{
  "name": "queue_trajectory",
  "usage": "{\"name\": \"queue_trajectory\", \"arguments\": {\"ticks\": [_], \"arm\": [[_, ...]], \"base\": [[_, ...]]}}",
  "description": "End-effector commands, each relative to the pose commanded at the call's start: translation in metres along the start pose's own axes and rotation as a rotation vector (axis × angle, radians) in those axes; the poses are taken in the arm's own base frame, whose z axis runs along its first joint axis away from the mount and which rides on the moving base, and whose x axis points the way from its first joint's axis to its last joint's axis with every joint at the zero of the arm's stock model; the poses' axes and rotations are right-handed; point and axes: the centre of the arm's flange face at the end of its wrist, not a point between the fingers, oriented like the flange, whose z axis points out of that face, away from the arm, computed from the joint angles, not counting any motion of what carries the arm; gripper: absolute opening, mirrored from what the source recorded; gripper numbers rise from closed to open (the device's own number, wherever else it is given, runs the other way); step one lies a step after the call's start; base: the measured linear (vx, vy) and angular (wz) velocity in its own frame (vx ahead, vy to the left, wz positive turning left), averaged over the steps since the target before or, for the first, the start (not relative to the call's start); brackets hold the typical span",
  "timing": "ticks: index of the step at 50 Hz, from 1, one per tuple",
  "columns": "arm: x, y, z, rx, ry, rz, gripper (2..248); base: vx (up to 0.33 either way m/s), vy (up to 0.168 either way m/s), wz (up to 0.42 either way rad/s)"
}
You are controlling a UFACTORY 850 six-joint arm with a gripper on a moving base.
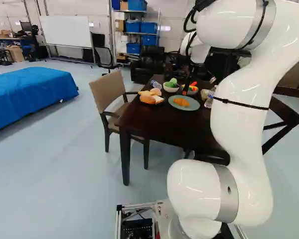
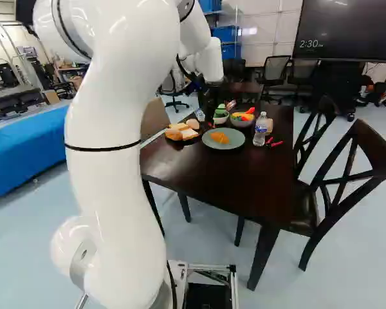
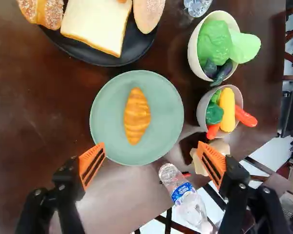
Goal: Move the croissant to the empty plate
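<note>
The gripper is spread wide over the dark desk, with the green plate ahead of its fingers in the wrist view. The croissant lies on the green plate. In the right base view, a black plate of bread sits left of the green plate, a water bottle right of it. Behind it are a bowl of greens and a bowl of mixed vegetables; well beyond, blue bins.
</note>
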Motion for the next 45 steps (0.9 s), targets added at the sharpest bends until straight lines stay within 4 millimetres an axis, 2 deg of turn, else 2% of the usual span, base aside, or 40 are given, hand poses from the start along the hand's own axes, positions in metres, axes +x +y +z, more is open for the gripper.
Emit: {"name": "queue_trajectory", "arguments": {"ticks": [45], "arm": [[-0.037, -0.068, -0.041, 0.030, -0.021, 0.025, 247]], "base": [[0.000, 0.000, 0.000]]}}
